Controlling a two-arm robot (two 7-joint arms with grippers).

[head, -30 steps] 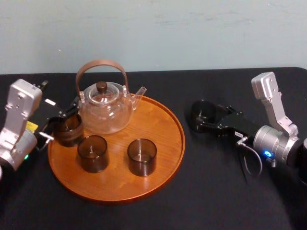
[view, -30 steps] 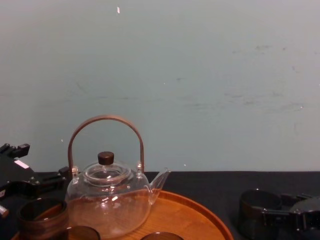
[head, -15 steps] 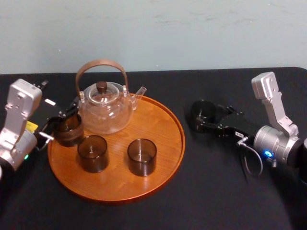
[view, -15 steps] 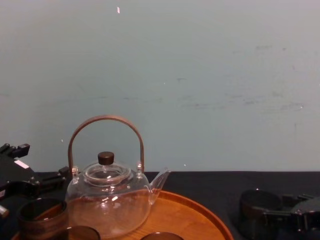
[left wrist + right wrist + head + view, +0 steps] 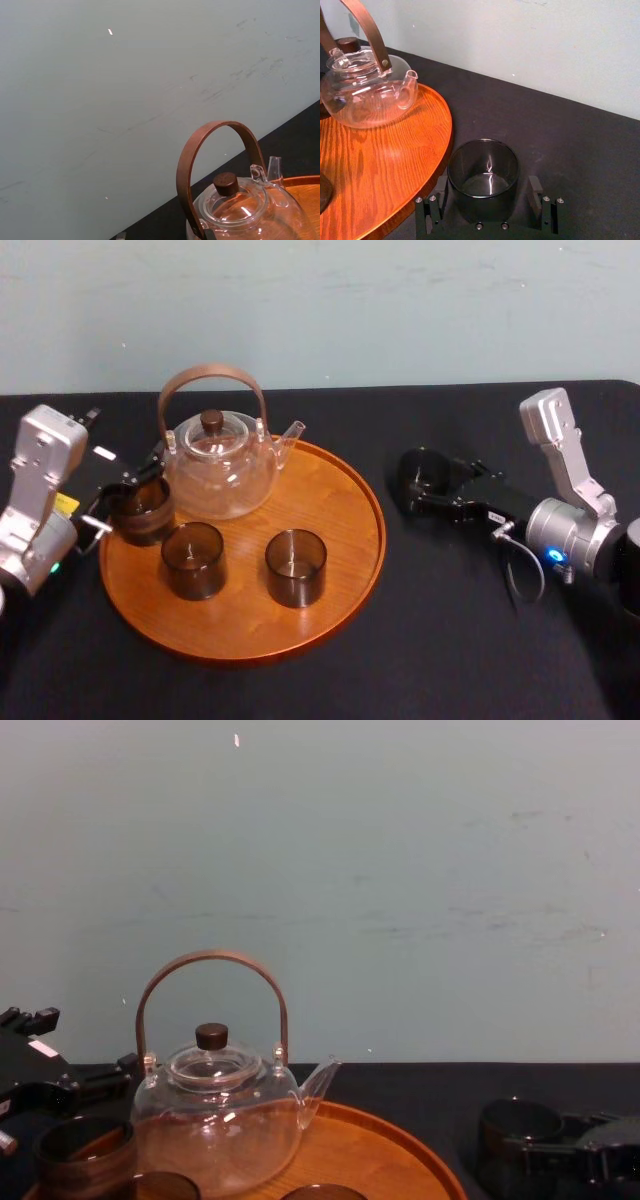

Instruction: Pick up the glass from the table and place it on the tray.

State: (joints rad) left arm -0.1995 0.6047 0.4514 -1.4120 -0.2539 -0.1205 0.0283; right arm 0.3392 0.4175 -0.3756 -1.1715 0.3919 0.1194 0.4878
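Observation:
A dark smoked glass stands on the black table, just right of the round wooden tray. My right gripper is open and low on the table. Its fingers stand on either side of the glass, with a slight gap on at least one side. From the chest, this glass and the right gripper sit at the lower right. My left gripper rests at the tray's left edge, by another dark glass.
A clear glass teapot with a brown arched handle stands at the back of the tray. Two more dark glasses stand near the tray's middle. The tray's far right part is bare wood. A pale wall runs behind the table.
My right arm has edged slightly toward the tray around the glass. The glass stays on the table. The left arm has not moved.

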